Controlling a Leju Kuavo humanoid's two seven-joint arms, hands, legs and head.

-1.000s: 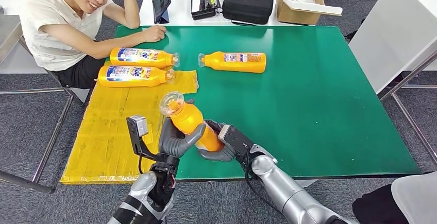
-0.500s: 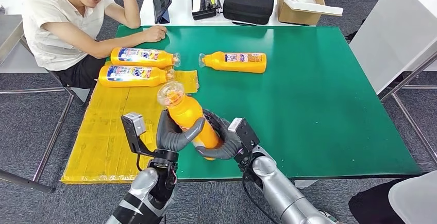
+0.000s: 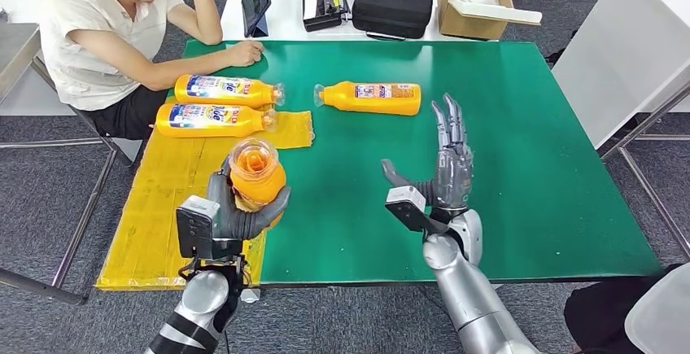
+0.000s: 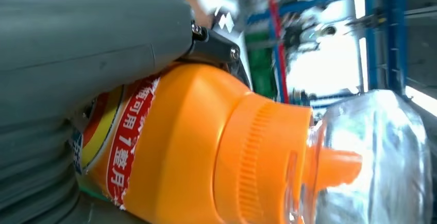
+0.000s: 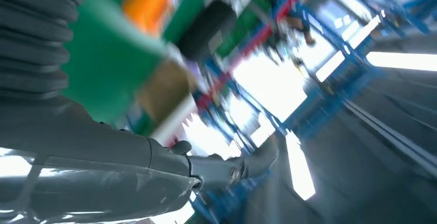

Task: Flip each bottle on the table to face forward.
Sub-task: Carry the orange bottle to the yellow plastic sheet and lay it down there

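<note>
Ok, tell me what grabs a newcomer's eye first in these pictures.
First, the orange bottle held upright in the left robot hand over the near-left table edge, its clear cap pointing at the camera. Next, the right robot hand raised open over the green table, fingers straight. Then three bottles lying flat at the far side, beside a seated person.

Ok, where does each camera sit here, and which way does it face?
Head view: high on the body, looking down at the green table; left robot hand grips the held bottle, right robot hand open.
Left wrist view: behind that hand, facing the same held bottle.
Right wrist view: blurred, facing past the thumb.
</note>
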